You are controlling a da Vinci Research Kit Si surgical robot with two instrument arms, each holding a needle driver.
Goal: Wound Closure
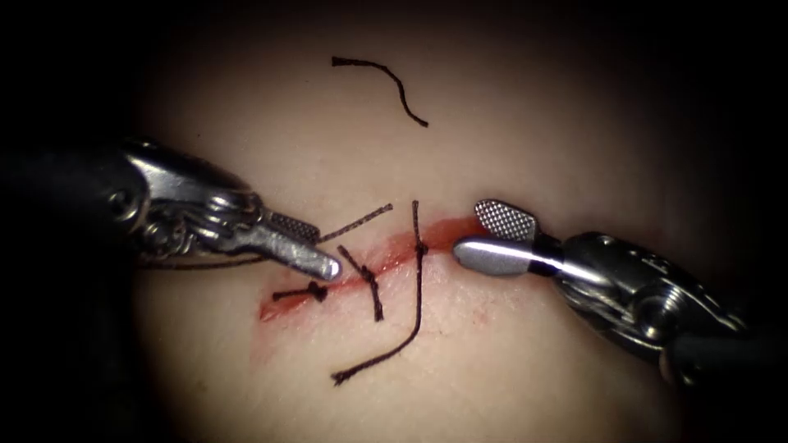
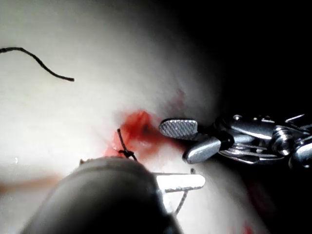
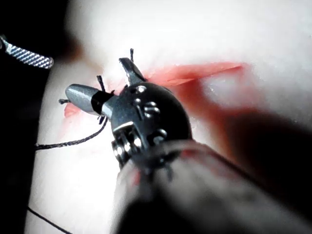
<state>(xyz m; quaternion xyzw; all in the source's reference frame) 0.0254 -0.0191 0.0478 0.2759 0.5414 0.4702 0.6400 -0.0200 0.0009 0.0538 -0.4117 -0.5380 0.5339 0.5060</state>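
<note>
The tissue (image 1: 492, 361) is lying in the middle of the frame, with the cut (image 1: 386, 261) running across it from lower left to upper right. Red fluid (image 1: 443, 231) is showing along the cut. Three knots are sitting on the cut: the left knot (image 1: 314, 290), the middle knot (image 1: 367, 277) and the right knot (image 1: 421, 246), which has a long thread tail (image 1: 394, 349) curling down to the lower left. A loose bit of thread (image 1: 386, 78) is lying at the top of the frame.

The left pincer (image 1: 316, 246) is reaching in from the left, its tip just above the cut. It is gripping a thread (image 1: 357, 221) between nearly closed jaws. The right pincer (image 1: 497, 238) is waiting at the right end of the cut, jaws wide apart and holding nothing
</note>
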